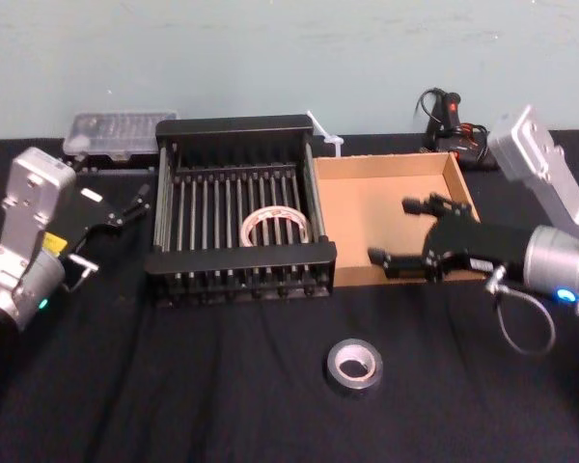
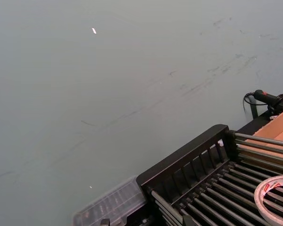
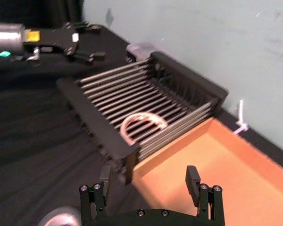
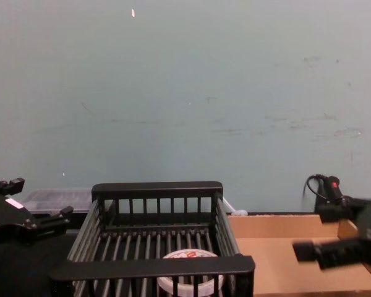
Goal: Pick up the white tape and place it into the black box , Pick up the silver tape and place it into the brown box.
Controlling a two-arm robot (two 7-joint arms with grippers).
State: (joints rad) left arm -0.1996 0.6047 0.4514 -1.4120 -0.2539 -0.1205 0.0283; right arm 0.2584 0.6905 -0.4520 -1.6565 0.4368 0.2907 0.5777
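The white tape lies flat on the slatted floor of the black box, toward its near right side; it is also in the right wrist view, the left wrist view and the chest view. Touching the crate's right side is the brown box, and nothing lies in the part I can see. On the black cloth in front lies the silver tape. My right gripper hovers open over the brown box's near part, holding nothing. Left of the crate, my left gripper is open.
A clear plastic case sits behind the crate's left corner. A black handle with cables lies behind the brown box, and a white tie sits behind the crate. A pale wall closes off the back. Black cloth covers the table.
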